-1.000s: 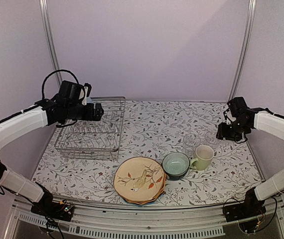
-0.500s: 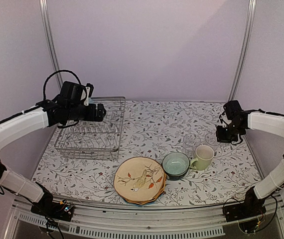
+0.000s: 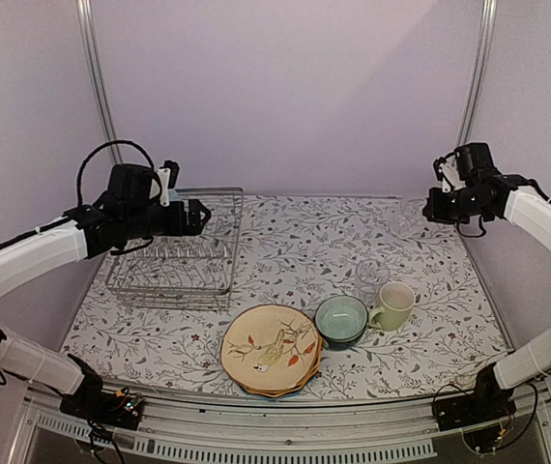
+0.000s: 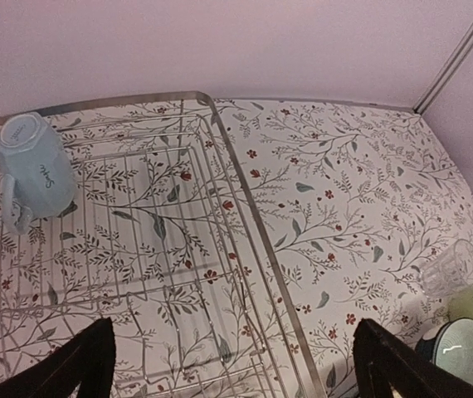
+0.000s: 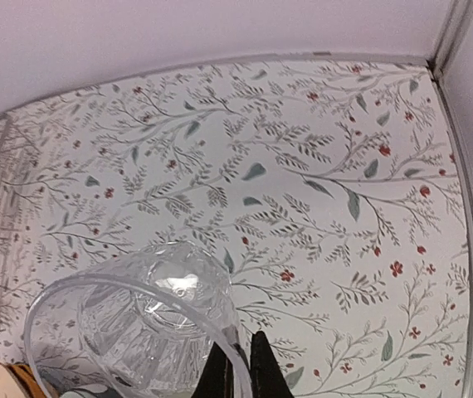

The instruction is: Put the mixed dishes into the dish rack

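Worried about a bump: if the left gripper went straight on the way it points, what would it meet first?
Probably the dish rack wires near its side rail; the light blue mug lies off to the side. Depth is unclear.

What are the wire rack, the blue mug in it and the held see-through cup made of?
Dish rack: thin silvery wire, probably metal. Light blue mug: opaque, soft sheen, likely glazed ceramic. Clear glass: transparent, faceted, bright glints; glass or maybe clear plastic.
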### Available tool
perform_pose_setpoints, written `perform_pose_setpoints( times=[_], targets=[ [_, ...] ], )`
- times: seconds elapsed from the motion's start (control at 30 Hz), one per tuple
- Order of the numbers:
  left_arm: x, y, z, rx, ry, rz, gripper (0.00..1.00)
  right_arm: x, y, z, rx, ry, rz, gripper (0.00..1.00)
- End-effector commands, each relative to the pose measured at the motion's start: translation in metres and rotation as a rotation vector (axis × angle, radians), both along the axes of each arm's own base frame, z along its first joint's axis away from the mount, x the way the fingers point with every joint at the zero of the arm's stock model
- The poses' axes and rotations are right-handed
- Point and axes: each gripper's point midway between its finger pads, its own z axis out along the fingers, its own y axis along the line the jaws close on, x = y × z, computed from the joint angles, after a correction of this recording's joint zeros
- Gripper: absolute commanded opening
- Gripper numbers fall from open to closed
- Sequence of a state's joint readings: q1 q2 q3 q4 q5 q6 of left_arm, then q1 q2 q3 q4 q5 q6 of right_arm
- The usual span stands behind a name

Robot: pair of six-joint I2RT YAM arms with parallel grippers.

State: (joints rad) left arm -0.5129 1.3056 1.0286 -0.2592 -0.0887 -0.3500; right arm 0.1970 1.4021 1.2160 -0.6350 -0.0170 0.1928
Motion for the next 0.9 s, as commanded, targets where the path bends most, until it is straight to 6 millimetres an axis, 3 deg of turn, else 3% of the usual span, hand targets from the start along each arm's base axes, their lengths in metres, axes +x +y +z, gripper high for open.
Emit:
perform_pose_setpoints(
  times=[0.0, 0.13, 0.27, 0.4, 0.5, 0.63, 0.87],
  targets=[
    [-0.012, -0.024, 0.024, -0.212, -0.058, -0.096, 1.0, -0.002, 0.063, 0.091, 0.213, -0.223, 0.271, 0.0],
    [-0.031, -0.059, 0.053, -0.422, -0.111, -0.31, 1.0, -0.021, 0.128, 0.129, 0.414, -0.271, 0.501, 0.0],
    [-0.056, -0.084, 0.079, -0.631, -0.17, -0.5, 1.0, -0.047, 0.193, 0.152, 0.592, -0.277, 0.722, 0.0],
    [-0.075, -0.102, 0.096, -0.746, -0.195, -0.621, 1.0, -0.07, 0.239, 0.162, 0.737, -0.246, 0.883, 0.0],
    [-0.088, -0.117, 0.103, -0.762, -0.218, -0.684, 1.0, -0.083, 0.264, 0.161, 0.805, -0.206, 0.957, 0.0],
    [-0.098, -0.13, 0.109, -0.783, -0.24, -0.73, 1.0, -0.092, 0.284, 0.161, 0.865, -0.179, 1.022, 0.0],
    [-0.112, -0.156, 0.113, -0.835, -0.238, -0.821, 1.0, -0.096, 0.296, 0.157, 0.921, -0.163, 1.051, 0.0]
  ],
)
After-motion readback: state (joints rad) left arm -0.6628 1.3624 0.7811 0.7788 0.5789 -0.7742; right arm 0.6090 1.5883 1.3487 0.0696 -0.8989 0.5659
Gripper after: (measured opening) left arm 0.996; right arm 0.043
